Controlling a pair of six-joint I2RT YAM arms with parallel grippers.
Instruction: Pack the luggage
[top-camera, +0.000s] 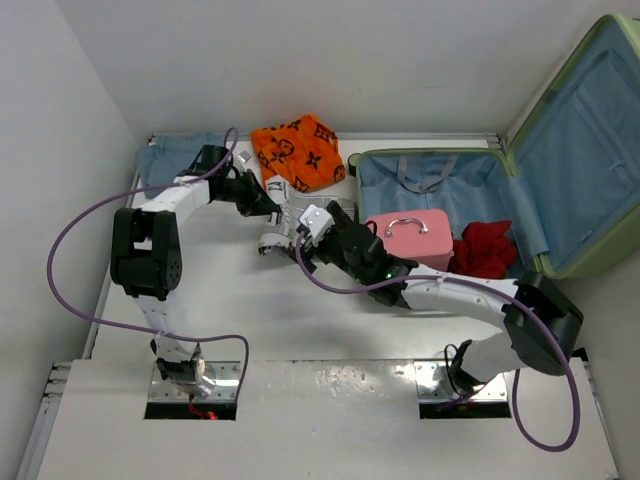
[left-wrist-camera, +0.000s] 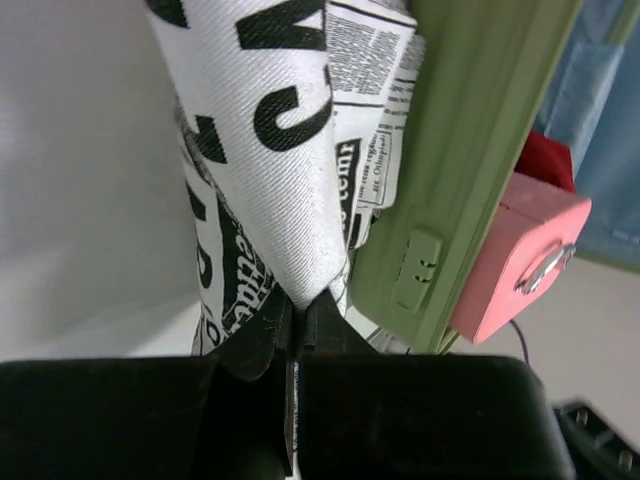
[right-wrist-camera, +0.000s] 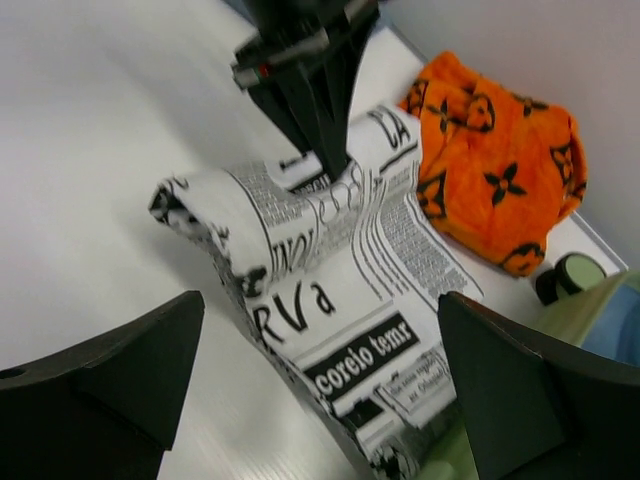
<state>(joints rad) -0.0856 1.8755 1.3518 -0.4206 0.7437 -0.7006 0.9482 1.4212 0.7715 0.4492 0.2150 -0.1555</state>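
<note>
- The desk (top-camera: 230, 300) carries everything. Its near left stretch is bare, and that is where my arms have room to work.
- The luggage (top-camera: 430, 152) lies open at the far right. Its lid is tipped up to the right, so the blue-lined base faces up, ready to take things. In my left wrist view its green shell (left-wrist-camera: 470, 150) stands just beside the cloth I hold.
- An orange patterned garment (top-camera: 300, 150) sits bunched at the far edge, just left of the luggage. It looks not yet packed.
- A folded blue denim piece (top-camera: 170, 158) lies in the far left corner, well apart from the luggage.
- The newsprint cloth (top-camera: 285, 225) hangs between my two hands, near the luggage's left wall. I judge it is raised there so it can be folded on the desk first.
- The pink case (top-camera: 410, 238) stands in the near left part of the base, handle up, with a red cloth (top-camera: 485, 248) next to it on the right.
- My left hand (top-camera: 262, 200) is clenched on a top fold of the newsprint cloth, so the rest drapes down.
- My right hand (right-wrist-camera: 320, 300) is released, fingers spread wide towards the draped cloth, probably to take a second grip. I cannot tell whether it touches it.
</note>
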